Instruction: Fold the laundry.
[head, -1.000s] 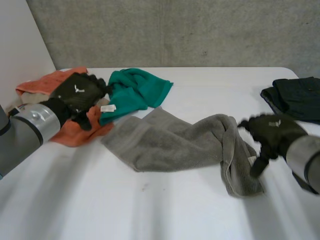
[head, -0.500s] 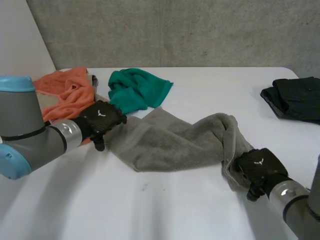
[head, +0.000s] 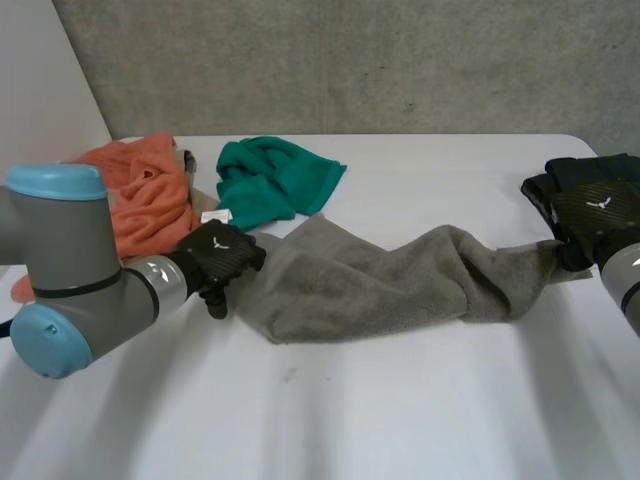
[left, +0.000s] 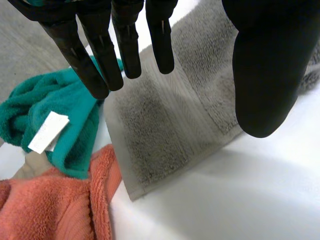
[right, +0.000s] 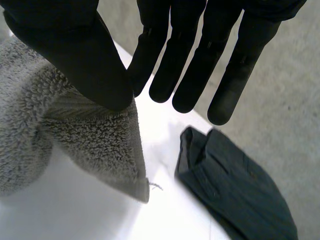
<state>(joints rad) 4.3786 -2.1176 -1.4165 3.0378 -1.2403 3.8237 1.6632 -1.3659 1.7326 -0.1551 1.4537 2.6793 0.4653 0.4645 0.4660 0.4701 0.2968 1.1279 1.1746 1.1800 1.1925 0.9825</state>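
Right now I'm keeping the towel (head: 350, 290) stretched lengthwise across the tabletop (head: 400, 400) between both hands: right hand (head: 598, 210) pinching its right end, left hand (head: 222, 256) hovering over its left corner, fingers (left: 127, 45) spread.

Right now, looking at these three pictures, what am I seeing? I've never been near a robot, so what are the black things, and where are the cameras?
This is a robot with two arms at a white table, and each arm ends in a black robot hand. The wide picture looks down from between the arms. The other two come from a camera on each wrist, looking along the palm. On the table lie a grey towel, a green towel, an orange cloth and a dark garment. The right robot hand pinches one end of the grey towel between thumb and fingers. The left robot hand is open at the opposite corner, holding nothing.
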